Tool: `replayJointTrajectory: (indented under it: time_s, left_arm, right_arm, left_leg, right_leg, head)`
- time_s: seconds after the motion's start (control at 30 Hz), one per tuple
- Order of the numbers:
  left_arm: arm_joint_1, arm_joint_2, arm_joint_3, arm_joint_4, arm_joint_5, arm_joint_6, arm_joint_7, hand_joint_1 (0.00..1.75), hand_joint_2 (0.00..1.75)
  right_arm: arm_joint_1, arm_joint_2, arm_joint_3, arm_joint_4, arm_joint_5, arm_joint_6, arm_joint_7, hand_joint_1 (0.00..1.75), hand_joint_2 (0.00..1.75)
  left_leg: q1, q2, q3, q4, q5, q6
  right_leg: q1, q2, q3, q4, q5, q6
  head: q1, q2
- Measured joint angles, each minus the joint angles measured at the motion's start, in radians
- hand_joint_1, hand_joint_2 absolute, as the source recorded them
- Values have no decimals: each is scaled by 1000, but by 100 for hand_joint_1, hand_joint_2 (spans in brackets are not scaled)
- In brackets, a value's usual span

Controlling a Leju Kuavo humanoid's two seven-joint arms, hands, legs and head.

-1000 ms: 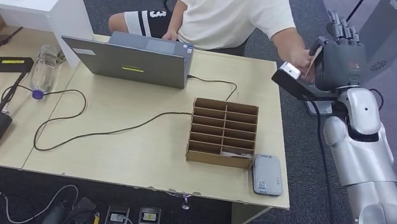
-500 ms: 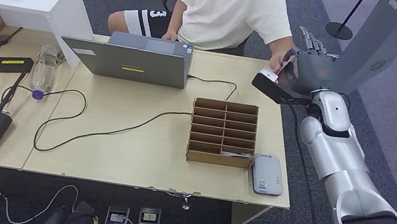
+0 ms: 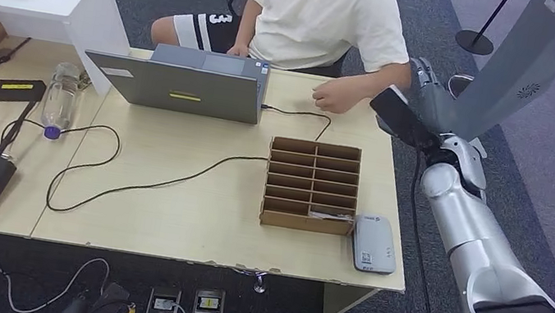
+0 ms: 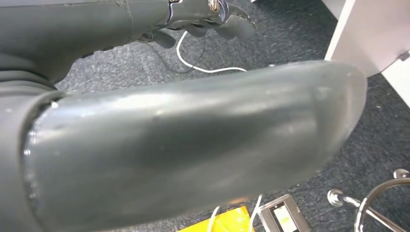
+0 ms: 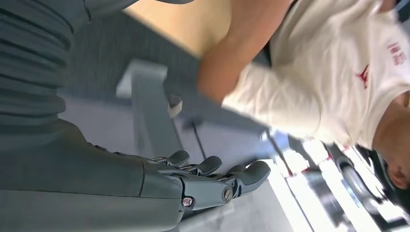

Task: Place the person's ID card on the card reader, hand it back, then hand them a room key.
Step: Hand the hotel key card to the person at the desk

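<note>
Your right hand (image 3: pixel 428 81) is held up off the far right corner of the table (image 3: pixel 191 210), beyond the wooden divider box (image 3: pixel 317 147) and a little to its right. It sits just beside the person's hand (image 3: pixel 336 96). From the right wrist, its fingers (image 5: pixel 212 166) are stretched out side by side with nothing between them, so read that hand as empty and spread. It looks just opened after an exchange, palm offered toward the person at reaching height rather than down at the desk.

The person's hand rests closed on the table just past the far edge of the box. I can't tell where the ID card is. It may be inside that closed hand, but the view is too small to say.

The card reader (image 3: pixel 374 243) lies flat against the near right corner of the box, on your right arm's side, which suits a short carry from the handover point. A pale slip (image 3: pixel 329 214) sits in the box's nearest right compartment. It is probably a room key, kept next to the reader for the last step.

Your left hand (image 4: pixel 145 159) hangs low over carpet, well away from the box. Its fingers (image 4: pixel 232 24) are loose and holding nothing.

My judgement is that you have just finished a handover. Confirm who has the card before you move toward the reader.
</note>
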Motion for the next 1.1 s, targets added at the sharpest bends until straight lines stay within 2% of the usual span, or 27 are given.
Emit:
replayJointTrajectory:
  time_s: [0.1, 0.17, 0.27, 0.37, 0.5, 0.67, 0.87, 1.1]
  left_arm:
    - [6, 5, 0, 2, 8, -6, 0, 0, 0]
    - [8, 9, 0, 3, 9, -9, 0, 0, 0]
    - [9, 15, 0, 5, 5, -11, 0, 0, 0]
    - [8, 21, 0, 6, -4, -11, 0, 0, 0]
    - [7, 29, 0, 7, -8, -11, 0, 0, 0]
    - [8, 32, 0, 10, -8, -10, 0, 0, 0]
    - [11, 33, 0, 12, -7, -9, 0, 0, 0]
    - [11, 33, 0, 13, -5, -8, 0, 0, 0]
  right_arm:
    - [9, -3, -36, -61, -296, 214, 63, 0, 175]
    - [31, -12, -56, -138, -452, 323, 127, 0, 175]
    - [87, -38, -82, -270, -620, 434, 206, 0, 175]
    - [170, -67, -103, -412, -717, 511, 262, 0, 175]
    - [268, -100, -117, -573, -731, 535, 298, 0, 175]
    - [338, -127, -132, -694, -719, 542, 311, 0, 175]
    - [419, -148, -149, -785, -701, 544, 323, 0, 175]
    - [449, -162, -155, -844, -678, 556, 339, 0, 175]
  left_leg:
    - [0, 0, 1, 0, 0, 0]
    - [0, 0, 1, 0, 0, 0]
    - [0, -1, 1, 0, 0, 0]
    - [0, 0, 1, 0, 0, 0]
    - [0, 0, 1, 0, -1, -1]
    - [0, 1, 2, 0, -1, -1]
    - [0, 1, 2, 0, -1, -1]
    - [0, 1, 2, 0, -1, -1]
  right_leg:
    - [0, 1, 0, 0, 0, 0]
    - [0, 0, 0, 0, 0, 0]
    - [0, -1, 0, 0, 0, 0]
    - [0, 0, 0, 0, 0, 0]
    - [0, 1, 0, 0, 0, 0]
    - [0, 2, 0, -1, 0, 0]
    - [0, 2, 0, 0, 0, 0]
    - [0, 2, 0, 0, 0, 0]
  head:
    - [0, 0]
    - [0, 0]
    - [0, 0]
    - [0, 0]
    - [0, 0]
    - [0, 0]
    - [0, 0]
    - [0, 0]
